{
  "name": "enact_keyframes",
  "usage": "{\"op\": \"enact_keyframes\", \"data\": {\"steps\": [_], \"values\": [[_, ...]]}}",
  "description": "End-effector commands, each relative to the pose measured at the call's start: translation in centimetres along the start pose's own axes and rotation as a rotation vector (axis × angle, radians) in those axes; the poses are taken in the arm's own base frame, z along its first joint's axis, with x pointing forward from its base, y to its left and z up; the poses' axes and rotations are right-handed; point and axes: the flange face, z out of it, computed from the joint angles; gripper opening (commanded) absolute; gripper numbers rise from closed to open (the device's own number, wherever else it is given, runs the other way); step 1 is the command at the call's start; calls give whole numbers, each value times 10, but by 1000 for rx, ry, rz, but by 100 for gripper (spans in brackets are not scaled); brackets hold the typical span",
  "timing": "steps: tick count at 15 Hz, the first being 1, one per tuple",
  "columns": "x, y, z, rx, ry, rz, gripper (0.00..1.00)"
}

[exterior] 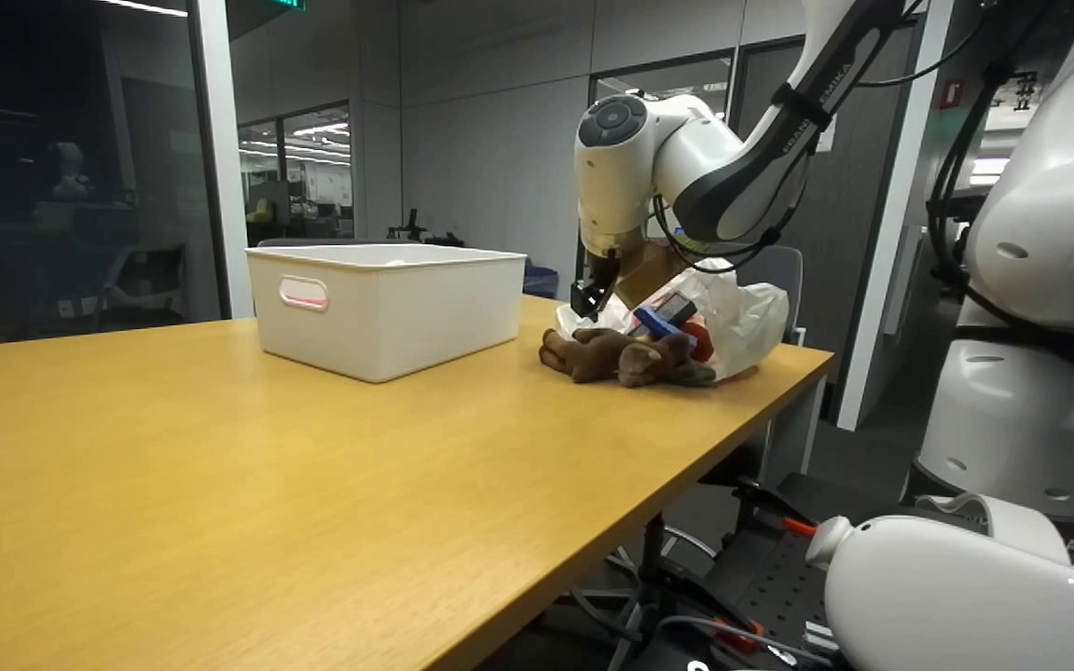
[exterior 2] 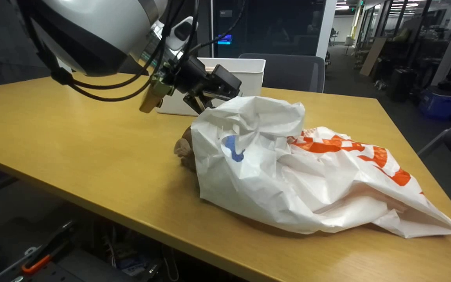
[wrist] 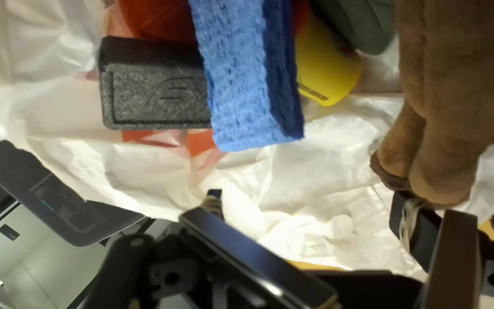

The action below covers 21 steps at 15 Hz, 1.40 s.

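While the gripper (wrist: 309, 206) hangs at the mouth of the bag (exterior 2: 272, 168) with its fingers spread wide and nothing in its hold, we see several ways to come to grief. The sponge (wrist: 242, 81) lies inside the mouth, seeming to rest across the block (wrist: 157, 98) with the yellow thing (wrist: 328, 64) beside it; we think a nudge could tip it deeper, because little seems to prop its near end. The toy (wrist: 457, 77) lies at the bag's edge, and we cannot tell whether one finger touches its limb or merely overlaps it in the wrist view; if they do touch, a forward move could drag the toy or jam it under the finger. Since the bag looks thin and loosely crumpled, fingers that close low could pinch a fold, and a lift would then haul the whole heap along the table (exterior: 313, 485). The bag's rim rises beside the gripper, so a sideways push could fold it over the sponge. The bin (exterior: 444, 308) stands near, and a wide swing could knock its wall.
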Motion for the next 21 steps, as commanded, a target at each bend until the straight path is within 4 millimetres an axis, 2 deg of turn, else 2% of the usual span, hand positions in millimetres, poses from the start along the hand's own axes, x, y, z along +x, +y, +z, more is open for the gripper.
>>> {"op": "enact_keyframes", "data": {"steps": [1, 5, 11, 12, 13, 21], "values": [[1, -7, -24, 167, -27, 49, 100], [-15, -26, -24, 314, -160, 65, 100], [-28, -31, -20, 385, -286, 43, 100], [-28, -32, -22, 397, -289, 36, 75], [-27, -32, -23, 403, -291, 28, 74], [-20, -30, -37, 434, -273, 0, 12]]}}
